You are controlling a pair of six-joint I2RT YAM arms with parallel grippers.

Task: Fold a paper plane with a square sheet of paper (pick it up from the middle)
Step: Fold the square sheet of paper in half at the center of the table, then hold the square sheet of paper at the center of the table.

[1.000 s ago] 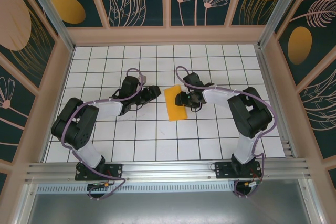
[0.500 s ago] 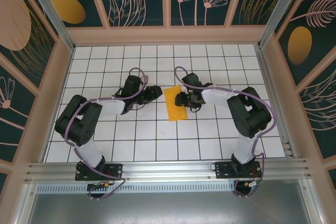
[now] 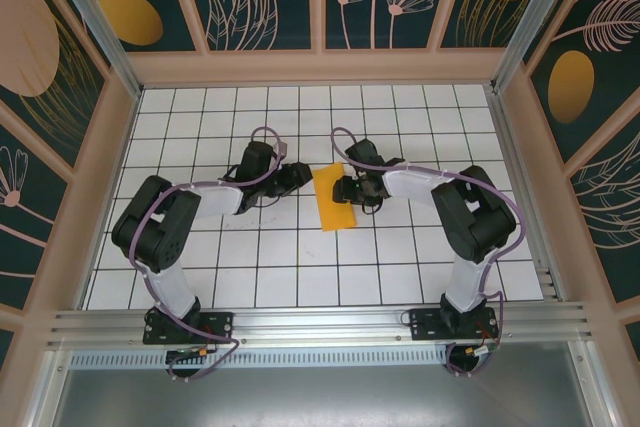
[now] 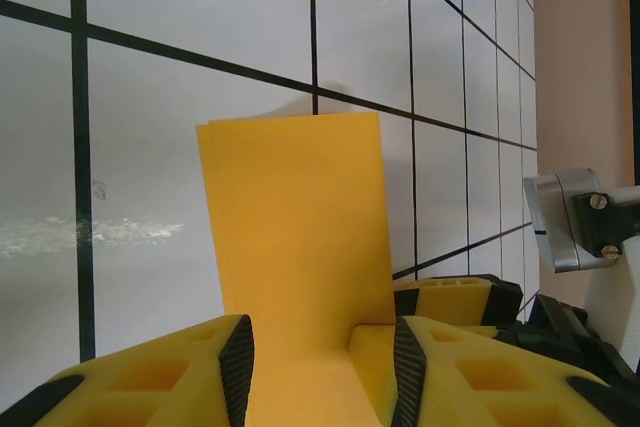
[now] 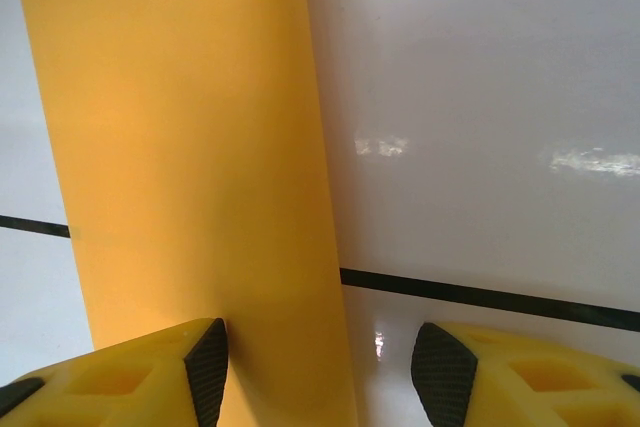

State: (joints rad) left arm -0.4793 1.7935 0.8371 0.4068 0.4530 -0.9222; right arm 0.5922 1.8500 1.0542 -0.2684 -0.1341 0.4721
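Both half-open, empty: left end effector (image 4: 320, 347), right end effector (image 5: 318, 347) flanking square sheet of paper (image 3: 334, 200).

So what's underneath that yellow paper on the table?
The yellow paper lies flat on the white gridded table. Its corner shows two layers, so it is folded over itself. Anything else beneath it is covered and cannot be seen.

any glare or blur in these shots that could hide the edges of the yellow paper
Right wrist view: two glare patches on the glossy table right of the folded paper, its edges crisp. Left wrist view: a smeared glare streak left of the paper, faint shadow past its far edge. Top external view: even light, sharp.
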